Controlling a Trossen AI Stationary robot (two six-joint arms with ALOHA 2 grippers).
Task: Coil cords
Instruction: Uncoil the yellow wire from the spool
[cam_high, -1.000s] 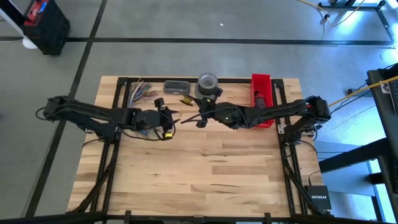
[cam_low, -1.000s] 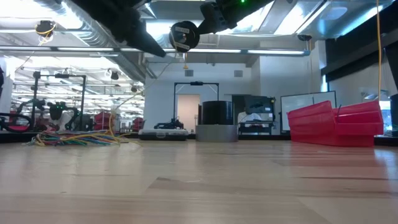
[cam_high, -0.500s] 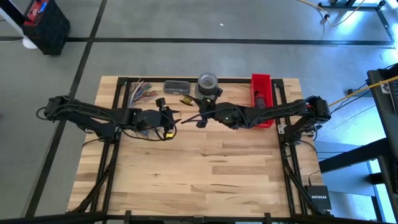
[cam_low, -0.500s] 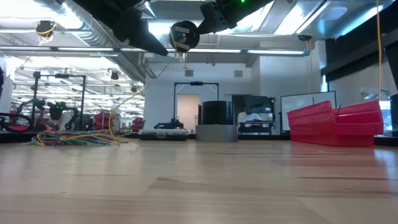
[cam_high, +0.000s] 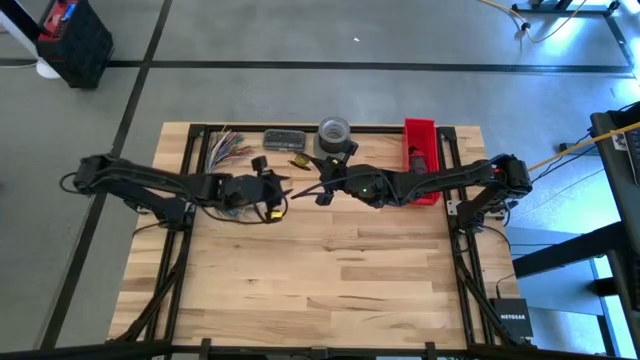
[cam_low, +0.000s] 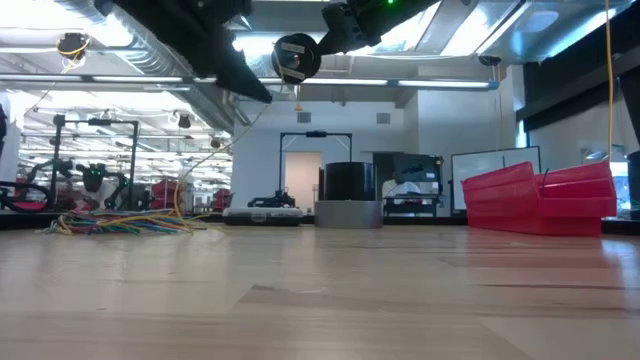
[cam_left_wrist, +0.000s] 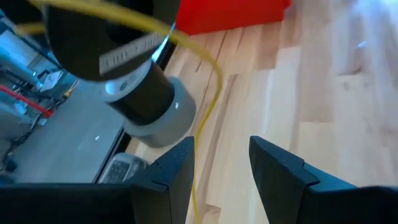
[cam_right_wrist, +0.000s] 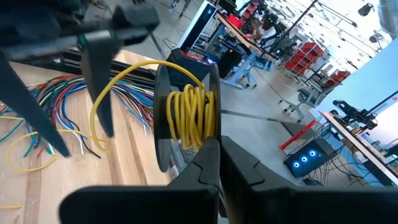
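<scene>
Above the table (cam_high: 320, 270), the clenched right gripper (cam_right_wrist: 219, 146) holds a black spool (cam_right_wrist: 186, 118) wound with yellow cord (cam_right_wrist: 189, 109). Left gripper (cam_left_wrist: 221, 158) is released beside the trailing cord. Loose multicoloured cords (cam_high: 225, 145) lie upper left.

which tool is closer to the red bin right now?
Right. The right tool is raised above mid-table holding a spool of yellow wire, a short way to the left of the red bin in the high view. The left tool is further left, open around the wire.

One red bin (cam_high: 421, 158), one tape roll (cam_high: 334, 130), two arms (cam_high: 150, 181).
</scene>
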